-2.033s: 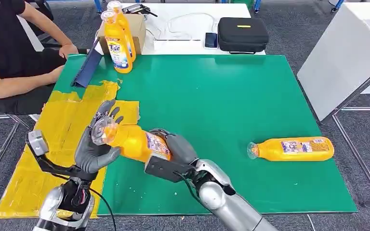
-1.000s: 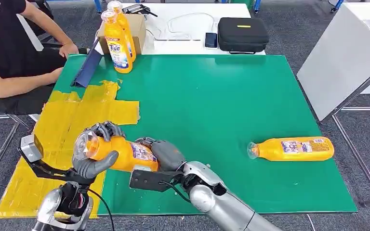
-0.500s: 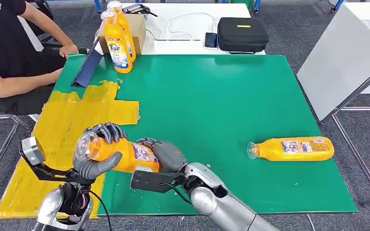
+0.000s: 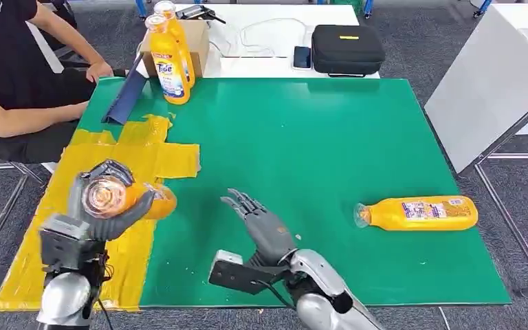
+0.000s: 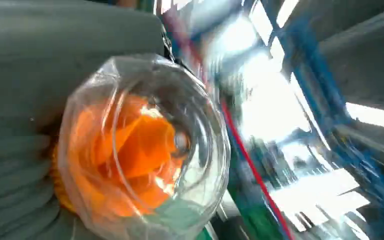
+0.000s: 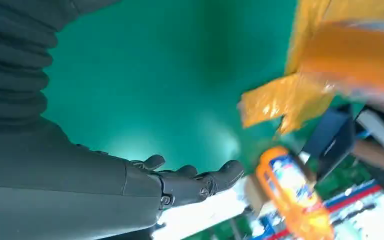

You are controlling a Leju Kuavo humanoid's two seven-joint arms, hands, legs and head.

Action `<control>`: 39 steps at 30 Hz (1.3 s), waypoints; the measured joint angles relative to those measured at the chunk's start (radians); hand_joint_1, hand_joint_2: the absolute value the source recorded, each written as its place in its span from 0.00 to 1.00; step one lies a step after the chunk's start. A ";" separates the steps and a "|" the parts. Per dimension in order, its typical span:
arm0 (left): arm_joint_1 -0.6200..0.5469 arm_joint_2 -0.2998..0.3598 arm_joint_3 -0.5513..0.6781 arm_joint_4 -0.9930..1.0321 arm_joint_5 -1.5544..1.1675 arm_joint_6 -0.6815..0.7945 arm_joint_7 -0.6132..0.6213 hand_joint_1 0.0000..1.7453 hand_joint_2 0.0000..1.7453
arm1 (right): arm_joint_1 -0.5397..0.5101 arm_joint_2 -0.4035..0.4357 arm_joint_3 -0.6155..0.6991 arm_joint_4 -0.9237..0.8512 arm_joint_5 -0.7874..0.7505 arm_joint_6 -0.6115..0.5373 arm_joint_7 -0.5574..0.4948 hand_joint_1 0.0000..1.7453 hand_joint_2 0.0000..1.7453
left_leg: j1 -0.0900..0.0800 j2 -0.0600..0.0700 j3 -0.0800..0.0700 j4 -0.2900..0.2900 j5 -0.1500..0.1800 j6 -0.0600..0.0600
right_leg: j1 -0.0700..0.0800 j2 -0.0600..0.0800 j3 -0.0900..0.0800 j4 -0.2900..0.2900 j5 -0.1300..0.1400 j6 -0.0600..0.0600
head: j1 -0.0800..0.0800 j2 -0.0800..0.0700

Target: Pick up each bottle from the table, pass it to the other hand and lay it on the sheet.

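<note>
Green table mat (image 4: 330, 137) over most of the tabletop, with a yellow sheet (image 4: 96, 165) taped along its left side. Left hand (image 4: 100, 206) wrapped around an orange bottle (image 4: 120, 199), held above the yellow sheet with its clear cap end turned toward the head camera; seen close up in the left wrist view (image 5: 140, 150), grey fingers (image 5: 15, 170) closed around the body. Right hand (image 4: 265, 223) empty above the green mat near the front edge, fingers spread and pointing away from the robot; same open fingers (image 6: 200, 182) over green in the right wrist view. Second orange bottle (image 4: 419, 212) lying on its side on the mat toward the right, cap end pointing left, well apart from both hands. Two upright orange bottles (image 4: 170, 58) at the far left corner of the mat, beside a cardboard box (image 4: 196, 38). Black case (image 4: 347, 48) and a phone (image 4: 301, 57) on the white table behind. Seated person (image 4: 20, 75) in black at the far left, one hand (image 4: 98, 70) by the table corner.
</note>
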 measured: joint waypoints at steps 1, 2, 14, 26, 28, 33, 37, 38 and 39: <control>0.004 0.002 0.006 -0.001 -0.089 0.055 -0.002 1.00 1.00 | 0.023 -0.016 -0.022 -0.036 0.018 0.001 0.011 0.00 0.00 | 0.000 0.000 0.000 0.000 0.000 0.000 | 0.000 0.000 0.000 0.000 0.000 0.000 | 0.000 0.000; 0.008 0.005 0.008 -0.003 -0.147 0.086 0.000 1.00 1.00 | 0.050 -0.033 -0.043 -0.070 0.032 0.006 0.017 0.00 0.00 | 0.000 0.000 0.000 0.000 0.000 0.000 | 0.000 0.000 0.000 0.000 0.000 0.000 | 0.000 0.000; 0.045 0.059 -0.081 0.160 -0.873 0.109 0.222 1.00 1.00 | 0.441 -0.235 -0.322 -0.545 0.064 0.000 0.082 0.00 0.00 | -0.003 -0.002 -0.001 0.000 -0.003 0.002 | -0.003 -0.003 -0.001 -0.001 -0.002 0.003 | 0.000 0.000; 0.001 0.105 -0.181 0.311 -0.882 0.068 0.226 1.00 1.00 | 0.448 -0.248 -0.372 -0.600 0.063 0.026 0.066 0.00 0.00 | -0.003 0.001 0.001 0.000 -0.003 0.002 | -0.002 -0.002 0.001 -0.001 -0.002 0.003 | 0.000 0.000; -0.007 0.111 -0.187 0.320 -0.873 0.036 0.224 1.00 1.00 | 0.447 -0.248 -0.375 -0.600 0.058 0.034 0.057 0.00 0.00 | -0.003 0.001 0.001 0.000 -0.003 0.002 | -0.002 -0.002 0.001 -0.001 -0.002 0.003 | 0.000 0.000; -0.059 0.130 -0.222 0.409 -0.759 -0.080 0.167 0.00 0.00 | 0.385 -0.239 -0.380 -0.581 0.045 0.103 0.009 0.00 1.00 | -0.003 0.001 0.004 0.000 -0.003 0.002 | -0.002 -0.002 0.004 -0.001 -0.002 0.002 | 0.000 0.000; -0.069 0.146 -0.232 0.472 -0.659 -0.134 0.129 0.00 0.00 | 0.327 -0.232 -0.391 -0.542 0.048 0.145 0.003 0.00 1.00 | -0.003 0.002 0.004 0.000 -0.001 0.002 | -0.002 -0.002 0.004 0.000 -0.002 0.002 | 0.000 0.000; -0.073 0.150 -0.232 0.481 -0.621 -0.155 0.117 0.00 0.00 | 0.310 -0.232 -0.395 -0.527 0.056 0.160 0.007 0.00 1.00 | -0.003 0.001 0.004 0.000 -0.001 0.002 | -0.002 -0.002 0.004 0.000 -0.002 0.002 | 0.000 0.000; -0.077 0.156 -0.232 0.485 -0.587 -0.174 0.106 0.00 0.00 | 0.296 -0.233 -0.398 -0.514 0.056 0.171 0.014 0.00 1.00 | -0.003 0.001 0.004 0.000 -0.001 0.002 | -0.002 -0.002 0.005 0.000 -0.002 0.002 | 0.000 0.000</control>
